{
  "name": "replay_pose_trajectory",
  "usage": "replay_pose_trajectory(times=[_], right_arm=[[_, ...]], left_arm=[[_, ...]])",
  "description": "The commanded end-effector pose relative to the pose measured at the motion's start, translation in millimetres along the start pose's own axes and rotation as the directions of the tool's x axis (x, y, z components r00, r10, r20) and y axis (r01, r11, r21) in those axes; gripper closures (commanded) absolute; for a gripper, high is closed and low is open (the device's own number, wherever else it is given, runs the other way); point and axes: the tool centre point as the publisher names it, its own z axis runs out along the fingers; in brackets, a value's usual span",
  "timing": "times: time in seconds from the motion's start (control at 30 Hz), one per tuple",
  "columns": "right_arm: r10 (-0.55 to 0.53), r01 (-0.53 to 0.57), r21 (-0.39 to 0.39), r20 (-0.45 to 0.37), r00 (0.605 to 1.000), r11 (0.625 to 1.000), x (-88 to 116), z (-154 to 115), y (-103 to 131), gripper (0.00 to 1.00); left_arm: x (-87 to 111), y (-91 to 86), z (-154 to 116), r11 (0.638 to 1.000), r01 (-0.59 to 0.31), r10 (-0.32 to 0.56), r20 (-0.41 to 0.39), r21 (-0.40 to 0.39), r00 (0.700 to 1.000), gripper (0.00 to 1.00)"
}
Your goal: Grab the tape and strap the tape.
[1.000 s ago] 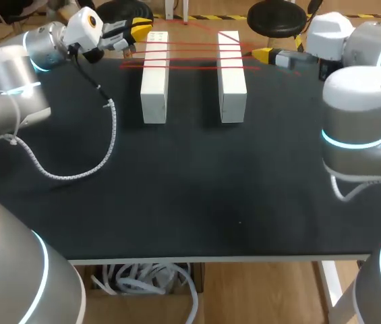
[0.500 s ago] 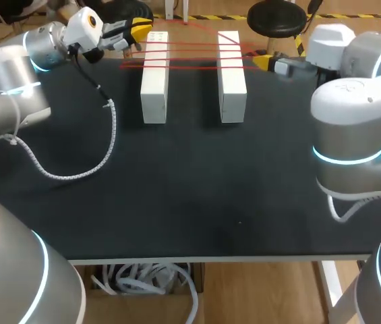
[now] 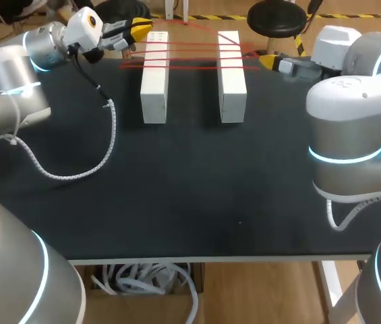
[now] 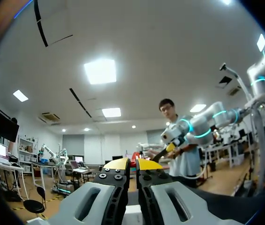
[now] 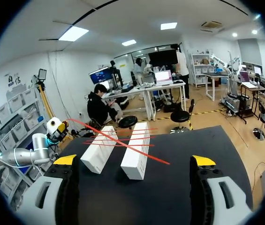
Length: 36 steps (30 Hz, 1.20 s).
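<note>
Black table [image 3: 177, 189] fills the scene, and two long white blocks [image 3: 154, 81] lie side by side near its far edge. I use these blocks as the marker for everything else.

Red tape [image 3: 193, 57] runs across the tops of both blocks in four thin lines, bridging the gap between them. One more red line slants over the far end of the blocks toward the side where my right arm is.

Just beside the far end of the blocks, on my left side, sits the left gripper [image 3: 136, 30]. Its yellow tips are pressed close together with only a thin slit between them. A bit of red shows there, and the slanting line of tape leads to it, so it is pinching the tape.

Near the blocks on the other side is the right gripper [image 3: 268, 62]. In its own view the fingers are spread wide apart. The slanting tape ends ahead of it, between the fingers, touching neither one.

A white coiled cable [image 3: 102, 135] from my left arm lies curled on the table, near the blocks on my left side.

Some tiny marks show on the far end of one block, too small to read.
</note>
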Motion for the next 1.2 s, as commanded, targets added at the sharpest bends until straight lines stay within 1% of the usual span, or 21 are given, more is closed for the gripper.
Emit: replay_pose_trajectory(times=[0.03, 0.6, 0.63, 0.7, 0.83, 1.0, 1.03, 1.13, 1.2], right_arm=[[0.000, 0.000, -0.004, 0.016, 1.000, 1.000, 4.4, 1.4, -2.6, 0.00], [0.000, 0.000, -0.004, 0.016, 1.000, 1.000, 4.4, 1.4, -2.6, 0.00], [0.043, -0.044, 0.027, 0.038, 0.998, 0.999, 6.0, 1.7, -3.9, 0.00], [0.140, -0.147, 0.107, 0.069, 0.988, 0.983, 9.4, 2.0, -6.4, 0.00], [0.291, -0.307, 0.209, 0.102, 0.951, 0.929, 15.2, 1.2, -5.5, 0.00], [0.399, -0.416, 0.231, 0.119, 0.909, 0.880, 20.1, -1.0, -2.4, 0.00], [0.425, -0.442, 0.246, 0.123, 0.897, 0.863, 20.7, -2.3, -1.2, 0.00], [0.485, -0.505, 0.244, 0.140, 0.863, 0.828, 21.0, -6.2, 1.9, 0.00], [0.510, -0.530, 0.243, 0.147, 0.848, 0.812, 20.9, -9.5, 2.0, 0.00]], left_arm=[[-0.1, 0.3, 0.1, 1.000, 0.000, 0.000, 0.000, 0.000, 1.000, 1.00], [-0.1, 0.3, 0.1, 1.000, 0.000, 0.000, 0.000, 0.000, 1.000, 1.00], [-0.1, 0.3, 0.1, 1.000, 0.000, 0.000, 0.000, 0.000, 1.000, 1.00], [-0.1, 0.3, 0.1, 1.000, 0.000, 0.000, 0.000, 0.000, 1.000, 1.00], [-0.1, 0.3, 0.1, 1.000, 0.000, 0.000, 0.000, 0.000, 1.000, 1.00], [-0.1, 0.3, 0.1, 1.000, 0.000, 0.000, 0.000, 0.000, 1.000, 1.00], [-0.1, 0.3, 0.1, 1.000, 0.000, 0.000, 0.000, 0.000, 1.000, 1.00], [-0.1, 0.3, 0.1, 1.000, 0.000, 0.000, 0.000, 0.000, 1.000, 1.00], [-0.1, 0.3, 0.1, 1.000, 0.000, 0.000, 0.000, 0.000, 1.000, 1.00]])
